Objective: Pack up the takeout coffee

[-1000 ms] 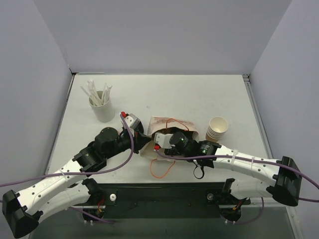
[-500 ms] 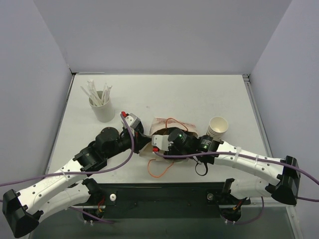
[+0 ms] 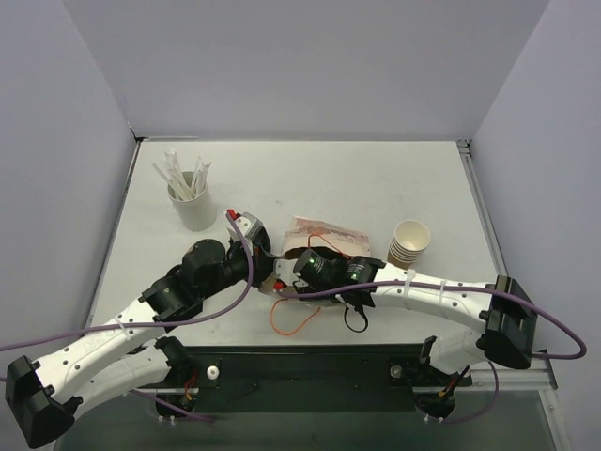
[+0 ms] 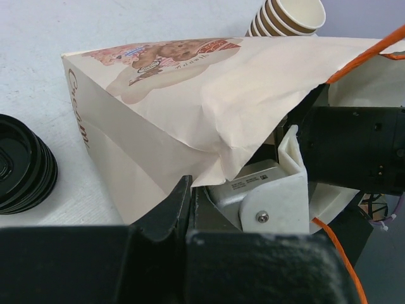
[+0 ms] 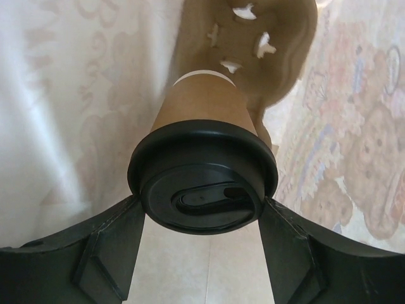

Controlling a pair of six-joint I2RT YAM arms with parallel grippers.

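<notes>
bag [image 5: 63, 95] snug around right claw [image 5: 201, 206] and takeout coffee [image 5: 202, 183], lid stack [image 4: 22, 164] just beside

From my seat the takeout coffee [image 5: 202, 183] reads as a matt brown kraft-paper cup under a smooth black plastic lid with a soft sheen. The fingers [image 5: 104, 250] of the right gripper [image 5: 202, 218] look a duller black plastic. The paper bag [image 4: 190, 95] looks to me like thin cream paper, matt, creased and printed with teddy bears, with an orange cord handle [image 4: 364, 57]; I also see the stack of lids [image 4: 22, 164] in ribbed, semi-gloss black plastic, the stacked cups [image 4: 288, 16] in matt brown paper with pale lining, and the table [image 4: 38, 38] in matt off-white.
</notes>
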